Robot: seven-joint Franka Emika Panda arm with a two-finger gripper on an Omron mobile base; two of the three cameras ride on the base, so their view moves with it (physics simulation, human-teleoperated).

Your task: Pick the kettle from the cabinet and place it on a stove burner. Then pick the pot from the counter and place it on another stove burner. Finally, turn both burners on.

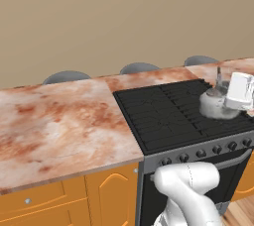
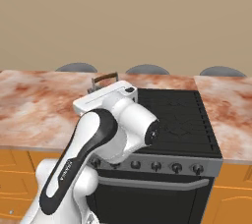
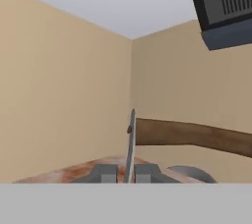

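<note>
The small silver-grey kettle (image 1: 214, 105) is over the right side of the black stove (image 1: 163, 116), above its right-hand burners (image 1: 198, 88); whether it rests on the grate I cannot tell. My gripper (image 1: 227, 93) is shut on the kettle's upright loop handle (image 1: 218, 75). In the hand view the thin metal upright of the handle (image 3: 131, 142) stands between my fingertips (image 3: 104, 174), and its brown wooden grip (image 3: 197, 137) runs off to the right. From the right base view my arm covers the kettle, leaving the handle (image 2: 105, 77) showing. The pot is out of view.
Marbled counter (image 1: 54, 126) stretches left of the stove and continues on its right (image 2: 226, 105). A strip of knobs (image 1: 208, 153) lines the stove front. Three grey rounded seat backs (image 1: 67, 76) rise behind the counter. A dark range hood (image 3: 221, 7) hangs overhead.
</note>
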